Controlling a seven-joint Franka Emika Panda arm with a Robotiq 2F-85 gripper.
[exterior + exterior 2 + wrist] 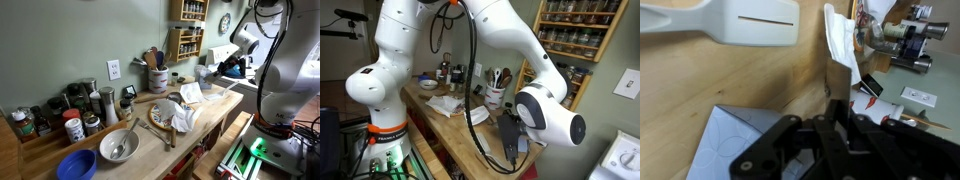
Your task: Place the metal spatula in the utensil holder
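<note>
Fingers (824, 124) narrow, pinching metal spatula (840, 88) by one end, above wood table (700, 85). Utensil holder (158, 78) at back of table w/ wooden spoons (152, 55), well apart from spatula.

Lower left of the frame, a blue bowl (75, 165) sits beside a grey bowl (118, 147) (spoon inside); a spice rack (187, 40) hangs top centre.
</note>
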